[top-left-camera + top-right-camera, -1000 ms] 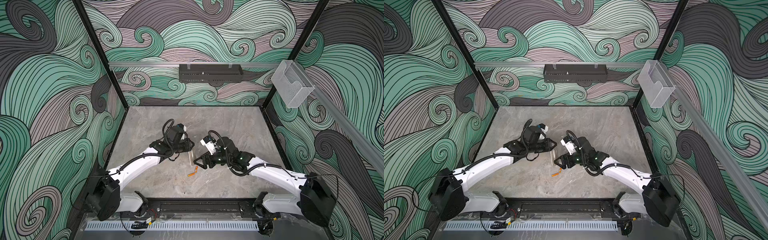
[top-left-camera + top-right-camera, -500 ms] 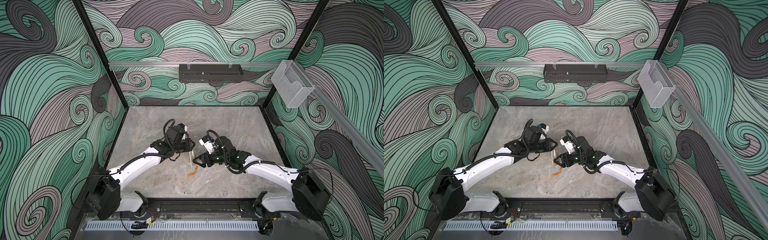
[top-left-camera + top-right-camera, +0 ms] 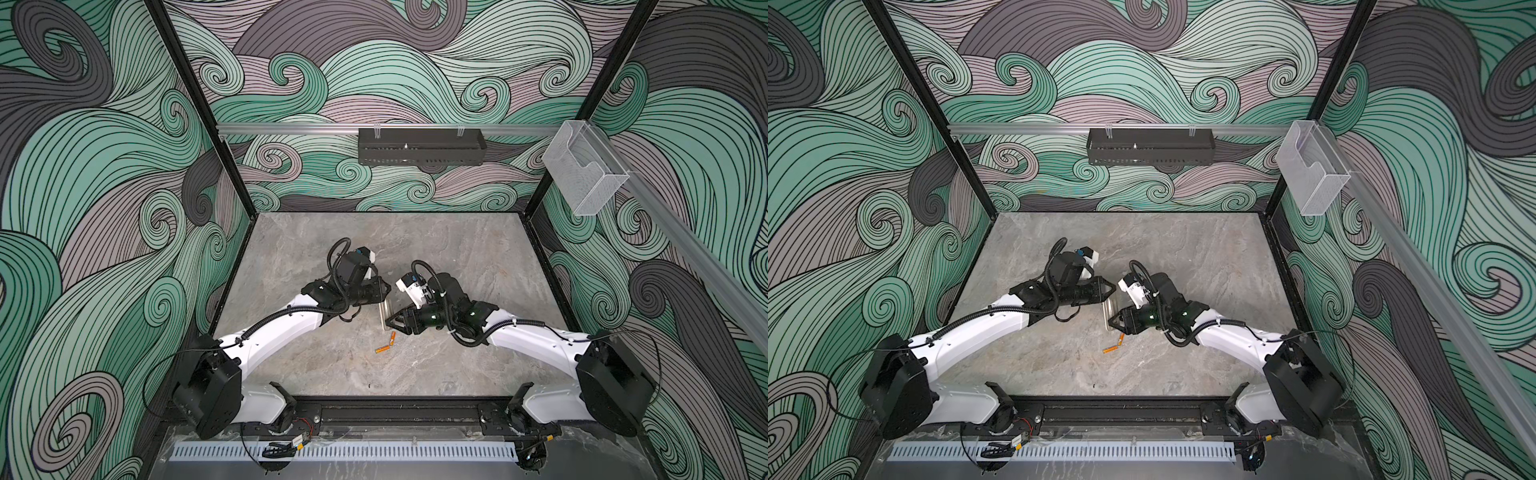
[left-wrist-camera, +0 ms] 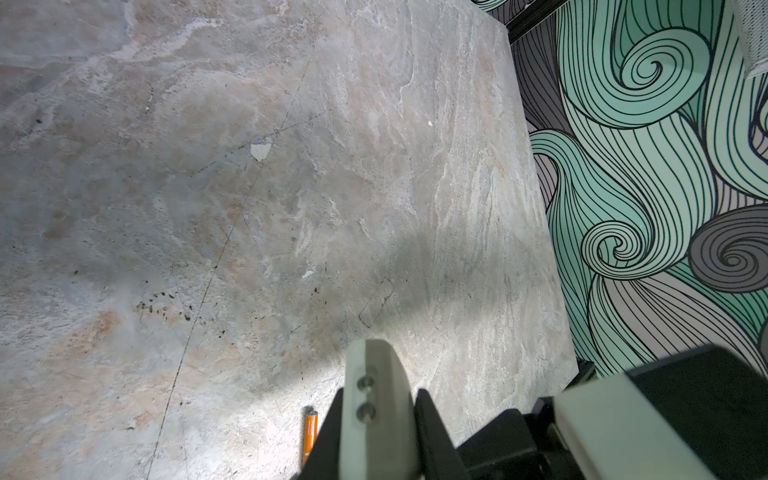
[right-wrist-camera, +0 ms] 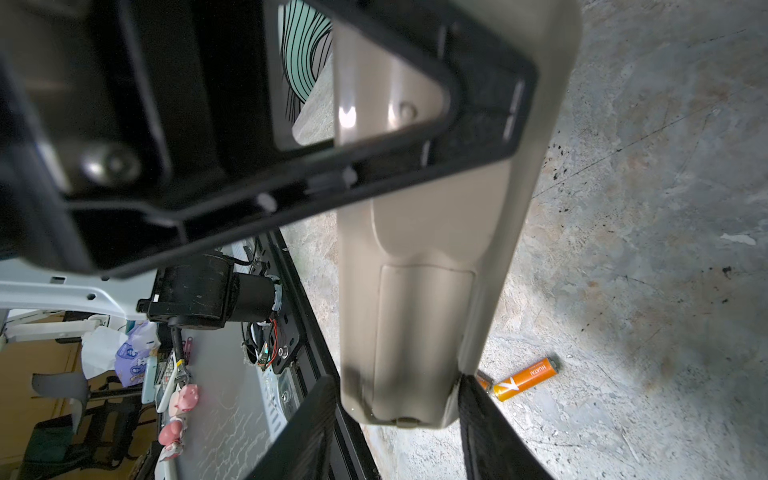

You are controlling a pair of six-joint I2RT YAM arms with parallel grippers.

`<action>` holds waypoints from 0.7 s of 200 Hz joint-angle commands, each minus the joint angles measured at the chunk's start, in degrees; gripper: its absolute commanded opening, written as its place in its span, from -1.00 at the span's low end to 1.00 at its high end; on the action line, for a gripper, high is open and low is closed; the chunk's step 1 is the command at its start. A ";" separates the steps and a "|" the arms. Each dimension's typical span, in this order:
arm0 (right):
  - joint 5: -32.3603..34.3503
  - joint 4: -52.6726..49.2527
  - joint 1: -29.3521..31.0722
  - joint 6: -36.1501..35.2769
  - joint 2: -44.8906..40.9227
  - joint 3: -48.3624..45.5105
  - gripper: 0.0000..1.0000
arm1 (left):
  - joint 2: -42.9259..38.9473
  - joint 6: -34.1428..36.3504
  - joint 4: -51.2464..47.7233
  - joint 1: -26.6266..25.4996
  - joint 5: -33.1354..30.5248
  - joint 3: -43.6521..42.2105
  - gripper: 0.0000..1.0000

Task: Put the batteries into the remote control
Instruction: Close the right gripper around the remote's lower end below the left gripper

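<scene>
Left jaws clamp the remote (image 5: pixel 424 316) on edge; right jaws flank its other end, grip unconfirmable; an uneven squeeze could twist it loose onto the batteries (image 5: pixel 525 380).

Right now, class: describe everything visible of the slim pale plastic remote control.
The slim pale plastic remote control shows its plain back, with the battery cover in place. It is held between both grippers: the left gripper is clamped on one end and the right gripper straddles the other. Its buttons are hidden.
</scene>
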 commanded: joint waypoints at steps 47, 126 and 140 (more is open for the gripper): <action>-1.14 1.45 -0.41 0.53 0.81 -0.20 -0.15 | 0.47 0.51 1.71 -0.41 0.06 3.12 -1.00; -1.14 1.83 -0.59 0.57 0.72 -0.60 -0.33 | 0.42 0.41 1.92 -0.41 0.25 3.11 -1.00; -1.22 1.91 -0.59 0.52 0.76 -0.72 -0.35 | 0.42 0.41 1.96 -0.41 0.13 3.08 -1.00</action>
